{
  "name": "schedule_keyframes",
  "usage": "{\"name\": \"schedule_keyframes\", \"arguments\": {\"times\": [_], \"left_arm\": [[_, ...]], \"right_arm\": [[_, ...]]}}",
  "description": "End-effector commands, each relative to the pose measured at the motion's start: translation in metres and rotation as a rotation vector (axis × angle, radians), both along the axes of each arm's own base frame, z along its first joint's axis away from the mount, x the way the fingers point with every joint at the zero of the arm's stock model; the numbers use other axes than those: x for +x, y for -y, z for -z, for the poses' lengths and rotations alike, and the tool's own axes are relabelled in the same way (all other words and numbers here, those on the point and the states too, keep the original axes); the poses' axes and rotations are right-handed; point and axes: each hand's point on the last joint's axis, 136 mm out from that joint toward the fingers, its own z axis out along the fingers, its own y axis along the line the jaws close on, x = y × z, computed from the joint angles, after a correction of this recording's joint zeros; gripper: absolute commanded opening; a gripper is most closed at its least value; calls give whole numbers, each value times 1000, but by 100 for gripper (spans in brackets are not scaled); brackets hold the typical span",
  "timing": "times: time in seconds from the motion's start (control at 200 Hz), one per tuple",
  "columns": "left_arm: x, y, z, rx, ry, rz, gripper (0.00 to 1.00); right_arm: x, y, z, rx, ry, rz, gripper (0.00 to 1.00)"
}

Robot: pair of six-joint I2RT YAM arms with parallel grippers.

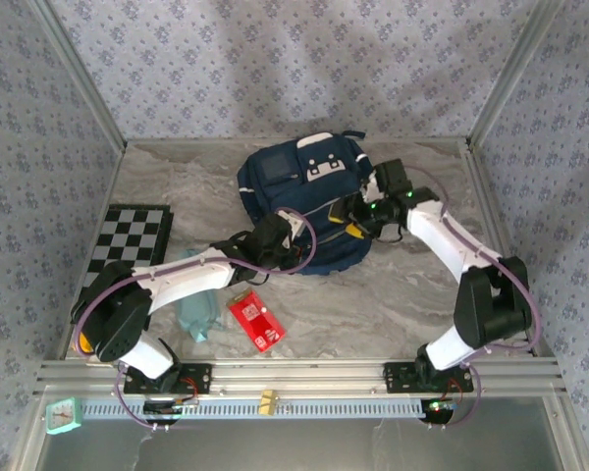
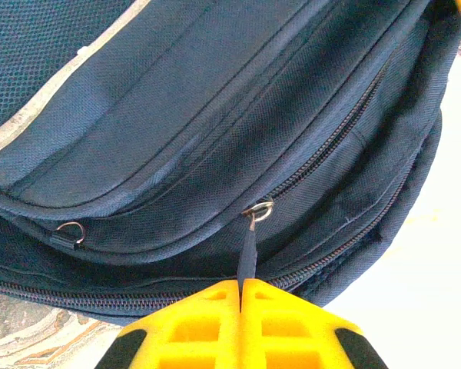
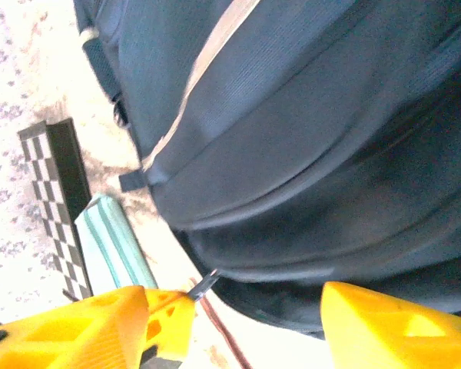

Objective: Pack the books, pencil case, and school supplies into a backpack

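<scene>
Left claw (image 2: 240, 286): pinched shut on the zipper pull (image 2: 247, 250) of the backpack (image 2: 215, 115).
Right claw (image 3: 257, 319): wide, empty, over backpack.
Risk: pull may slip; unheld backpack may drag.

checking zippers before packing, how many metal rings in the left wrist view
2: one ring mid-frame, its pull tab pinched in the shut left end effector; another ring lower left on the backpack. Others may be hidden.

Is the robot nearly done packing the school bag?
Not nearly. Done: nothing I can see packed. In hand: the left gripper pinches the zipper pull on the backpack, whose zipper looks shut; the right gripper stands open over the backpack. Left: the pencil case and the red packet lie on the table, to go in.
</scene>
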Motion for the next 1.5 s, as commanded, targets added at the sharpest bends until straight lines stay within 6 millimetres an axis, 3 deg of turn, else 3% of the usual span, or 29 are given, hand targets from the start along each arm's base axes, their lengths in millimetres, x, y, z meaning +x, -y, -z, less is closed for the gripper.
{"name": "schedule_keyframes", "arguments": {"times": [0.0,0.07,0.175,0.35,0.4,0.49,0.645,1.089,1.279,1.424,1.494], "left_arm": [[4,2,2,-3,4,5,0],[4,3,3,-2,-1,9,0],[3,5,6,-8,-7,11,0],[4,7,9,-8,-20,12,0],[3,6,10,-3,-19,12,0],[4,1,11,20,-14,4,0],[3,-9,13,60,4,-6,0],[41,-45,11,128,53,-124,0],[19,-3,-30,-17,72,43,0],[-6,27,-34,-69,22,109,24],[-10,38,-32,-87,-3,105,28]], "right_arm": [[12,-13,11,18,7,105,66],[12,-19,23,-4,-18,126,67],[20,-38,23,-2,41,127,68],[34,-54,32,-46,69,151,65],[37,-56,33,-49,83,165,60],[40,-59,25,-41,109,167,42],[39,-46,1,-29,140,190,0],[27,-9,-59,121,172,201,0],[26,-4,-61,130,174,231,0],[29,-5,-64,136,182,241,0],[29,-5,-63,135,179,243,0]]}}
